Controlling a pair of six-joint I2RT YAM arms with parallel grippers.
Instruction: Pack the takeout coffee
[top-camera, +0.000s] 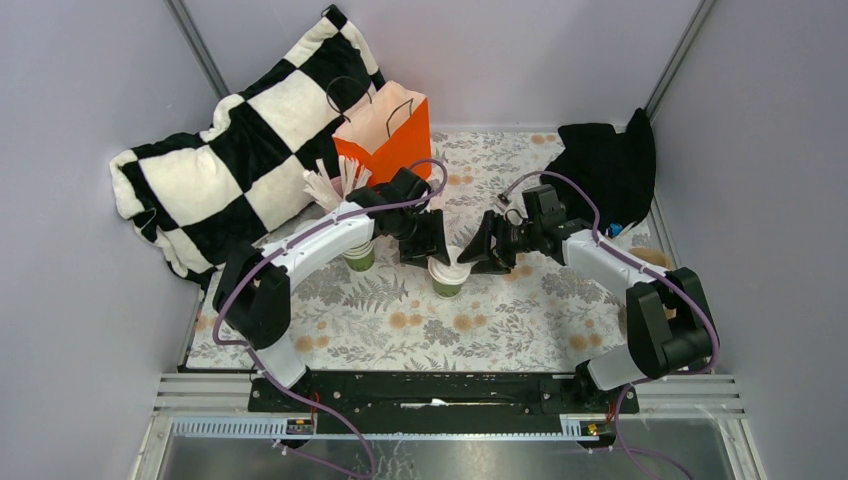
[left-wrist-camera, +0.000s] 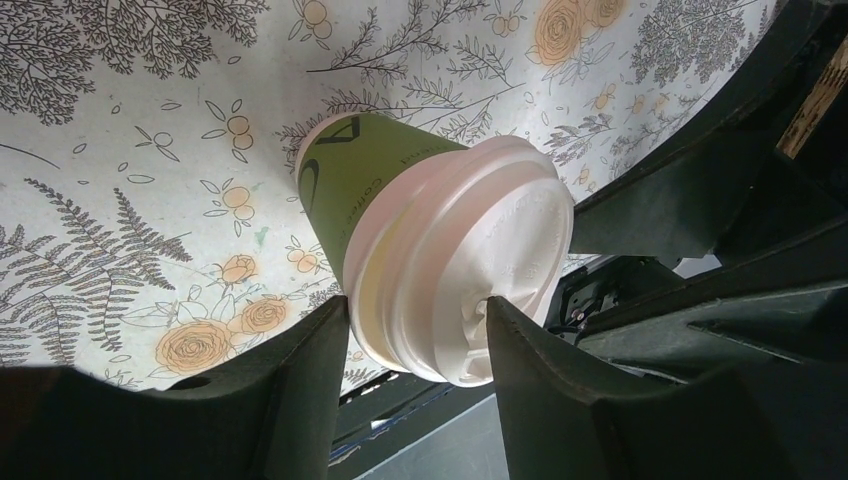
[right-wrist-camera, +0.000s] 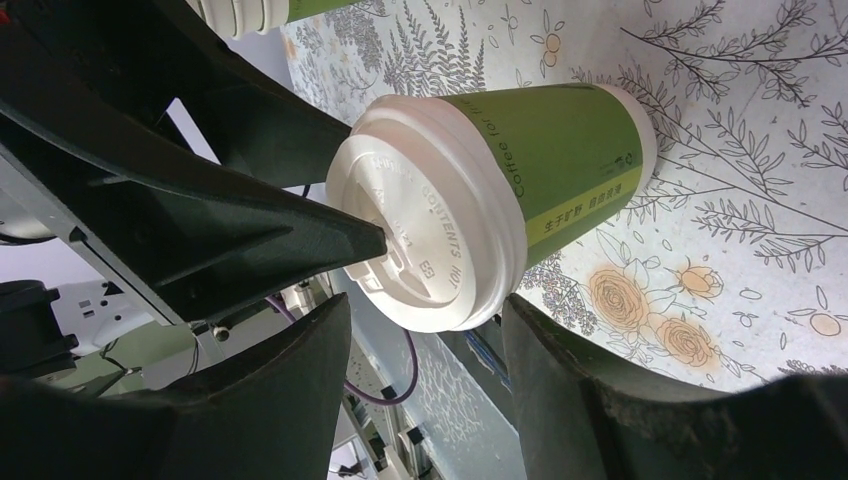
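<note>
Shows a green paper cup (top-camera: 447, 278), smooth and tapered, capped with a round white plastic lid (left-wrist-camera: 480, 250) ridged in rings, upright near the middle of a matte floral tablecloth (top-camera: 520, 320). Finds a second cup (top-camera: 360, 259) near it on the left, half tucked beneath the left forearm.

Leaves open cloth toward the near edge. Crowds the far side with a crisp orange paper bag (top-camera: 390, 140), a soft black-and-white checked pillow (top-camera: 230, 165) and a rumpled black cloth (top-camera: 605, 160).

Reaches in from both sides with elbows bent and wrists tipped down, meeting over the one lid. Sets the left gripper (left-wrist-camera: 415, 308) astride that lid, both black fingers (left-wrist-camera: 300, 390) close against its rim; cannot tell whether clamped or only brushing. Holds the right gripper (right-wrist-camera: 425, 305) part shut on the opposite side, straddling the rim with a finger against it, likely gripping the lid.
</note>
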